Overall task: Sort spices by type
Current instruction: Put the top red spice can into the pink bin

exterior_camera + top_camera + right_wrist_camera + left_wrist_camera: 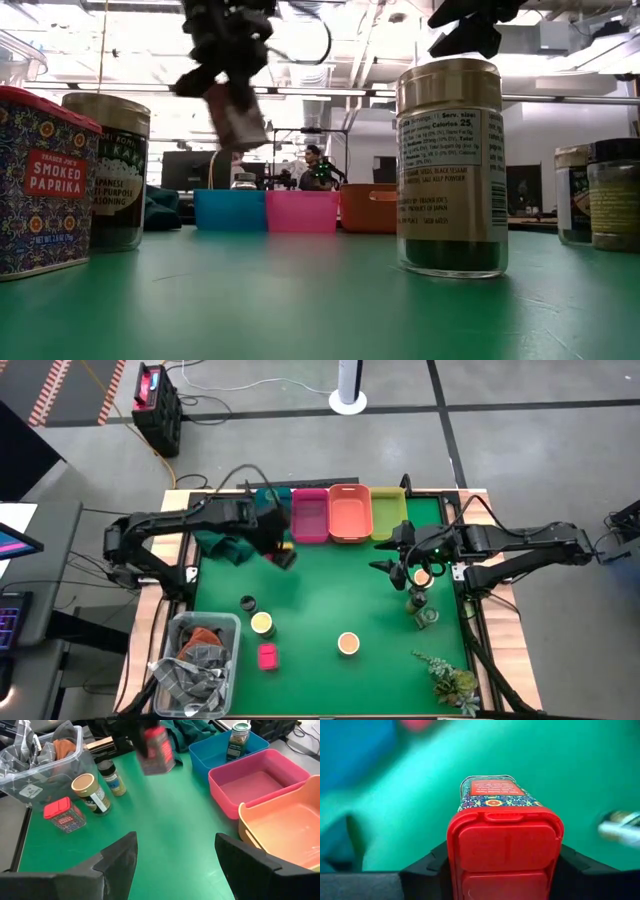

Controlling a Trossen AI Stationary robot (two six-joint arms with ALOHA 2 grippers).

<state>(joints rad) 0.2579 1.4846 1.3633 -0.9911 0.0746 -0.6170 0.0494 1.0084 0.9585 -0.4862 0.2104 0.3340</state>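
The sorting looks barely begun. Only one spice sits in a bin so far: a glass jar (240, 734) standing in the blue bin (215, 757), while the pink bin (260, 787) and orange bin (295, 827) beside it show bare floors, and the yellow-green bin (388, 515) cannot be read well enough to say. The left gripper (283, 552) hangs over the bench (330, 595) just in front of the blue and pink bins, its fingers clamped on the sides of a red-lidded paprika tin (502, 840), which is lifted clear of the bench; it seems to be the second item on its way to a bin. The right gripper (175, 857) hovers near the right side, its fingers parted and holding nothing. Still loose on the bench are another paprika tin (65, 815), a tan-lidded jar (89, 792) and a dark-lidded jar (111, 777) grouped near the clear tub (37, 762), a lone tan-lidded jar (348, 644) in the middle front, and a few jars (423, 605) by the right arm. Most of the job is left.
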